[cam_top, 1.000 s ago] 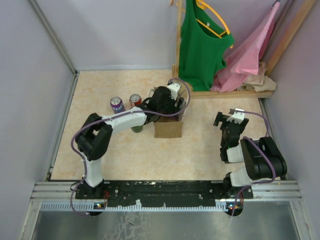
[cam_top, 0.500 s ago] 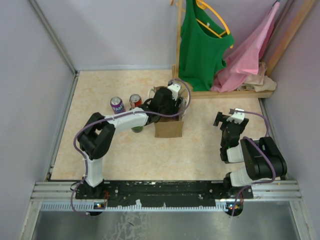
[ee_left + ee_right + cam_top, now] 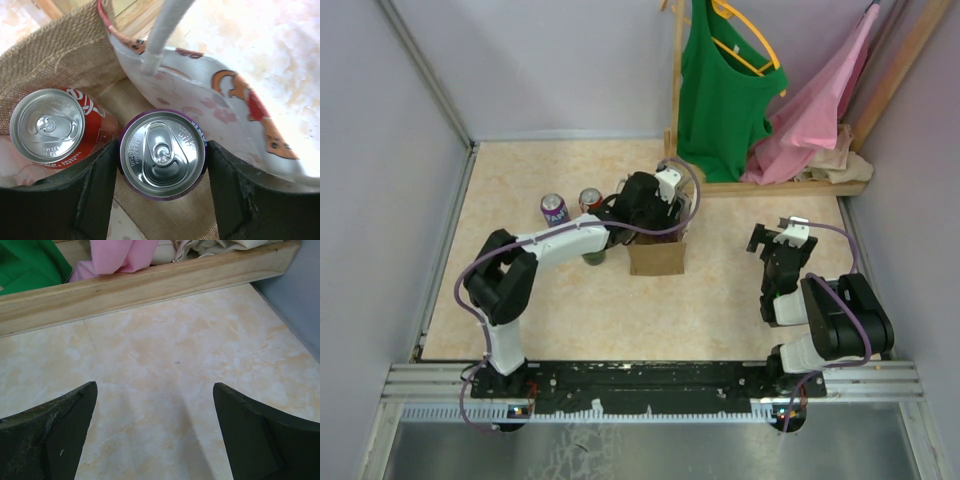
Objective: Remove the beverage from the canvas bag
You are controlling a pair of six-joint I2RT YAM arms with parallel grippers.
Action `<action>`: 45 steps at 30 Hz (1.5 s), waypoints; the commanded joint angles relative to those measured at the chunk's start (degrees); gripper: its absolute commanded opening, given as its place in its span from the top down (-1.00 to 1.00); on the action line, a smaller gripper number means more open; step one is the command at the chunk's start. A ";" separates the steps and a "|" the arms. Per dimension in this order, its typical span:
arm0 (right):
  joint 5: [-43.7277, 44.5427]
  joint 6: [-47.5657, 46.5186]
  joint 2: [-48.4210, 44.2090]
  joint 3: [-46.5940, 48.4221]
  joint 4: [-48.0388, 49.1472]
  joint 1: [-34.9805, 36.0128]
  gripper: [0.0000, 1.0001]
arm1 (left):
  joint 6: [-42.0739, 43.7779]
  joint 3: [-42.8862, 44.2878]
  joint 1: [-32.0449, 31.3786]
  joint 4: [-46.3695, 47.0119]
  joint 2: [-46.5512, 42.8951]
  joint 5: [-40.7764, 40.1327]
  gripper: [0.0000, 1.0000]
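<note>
Down in the bag (image 3: 55, 45), the left gripper (image 3: 162, 156) seems clamped on the purple can (image 3: 162, 150), with a red can (image 3: 47, 125) at the frame's left. The right gripper (image 3: 155, 435) gapes wide.

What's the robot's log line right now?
left gripper: shut on purple can in canvas bag | red can: beside it | right gripper: open, empty

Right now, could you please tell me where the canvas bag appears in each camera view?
Top external: canvas bag stands mid-table, under the left arm.
Left wrist: its burlap wall fills the upper left; purple can inside.
Right wrist: not in view.
Shared landmark: wooden rack base, top and right-wrist views.
</note>
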 commanded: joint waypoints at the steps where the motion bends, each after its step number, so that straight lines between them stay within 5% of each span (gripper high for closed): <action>1: 0.38 0.13 -0.42 1.05 2.58 -0.34 -0.98 | 2.77 5.71 0.00 -1.22 -6.03 5.99 1.00; 14: 0.34 0.12 -0.47 1.05 2.57 -0.29 -0.98 | 4.72 10.66 -0.03 -4.24 -11.09 11.62 1.00; 19: 0.40 0.13 -0.47 1.07 2.57 -0.34 -0.98 | 7.33 18.02 0.00 -11.88 -10.73 10.82 1.00; 32: 0.37 0.13 -0.47 1.01 2.57 -0.34 -0.98 | 13.25 30.89 0.52 -19.28 -9.55 0.31 1.00; 40: 0.41 0.14 -0.47 1.02 2.57 -0.34 -0.98 | 11.93 34.25 9.09 -19.97 -11.37 0.05 1.00; 45: 0.38 0.11 -0.47 1.06 2.57 -0.34 -0.98 | 9.19 28.91 18.15 -18.80 -15.66 1.04 1.00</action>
